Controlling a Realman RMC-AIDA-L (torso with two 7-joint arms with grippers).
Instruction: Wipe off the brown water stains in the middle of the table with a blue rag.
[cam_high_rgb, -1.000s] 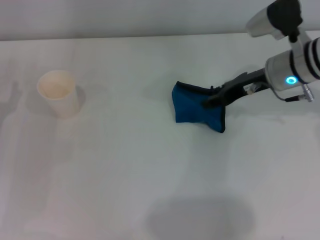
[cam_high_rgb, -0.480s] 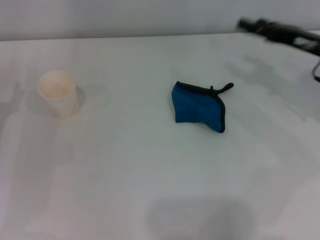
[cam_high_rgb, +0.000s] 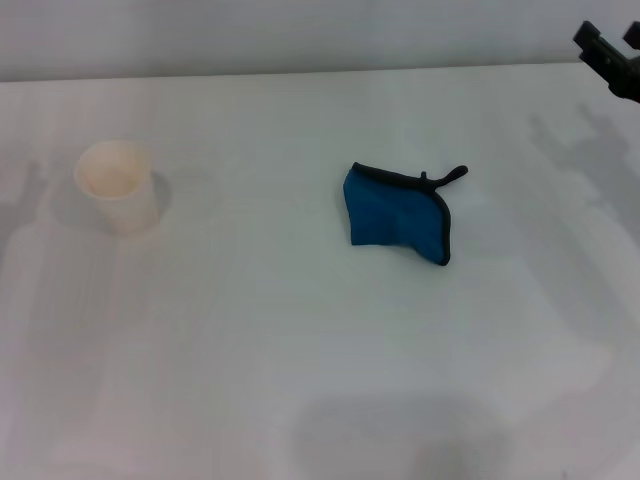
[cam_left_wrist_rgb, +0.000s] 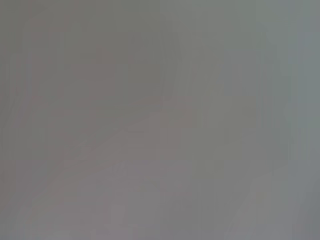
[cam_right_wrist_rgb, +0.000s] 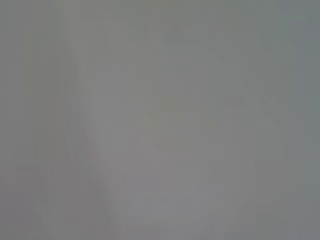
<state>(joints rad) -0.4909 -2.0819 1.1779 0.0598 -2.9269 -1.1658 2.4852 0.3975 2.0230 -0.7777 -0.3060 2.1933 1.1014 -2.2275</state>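
The bright blue cloth rag with black edge trim (cam_high_rgb: 397, 214) lies crumpled near the middle of the plain white table (cam_high_rgb: 300, 350), touched by nothing. The right gripper (cam_high_rgb: 610, 56) hangs at the far right edge, well apart; its fingers are spread wide. A white paper cup (cam_high_rgb: 117, 186) stands upright far left.

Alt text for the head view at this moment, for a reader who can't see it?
A crumpled blue rag lies alone mid-table, released, with no brown stain visible. The right gripper hangs at the far right corner, away from the rag; a white paper cup stands at the left.
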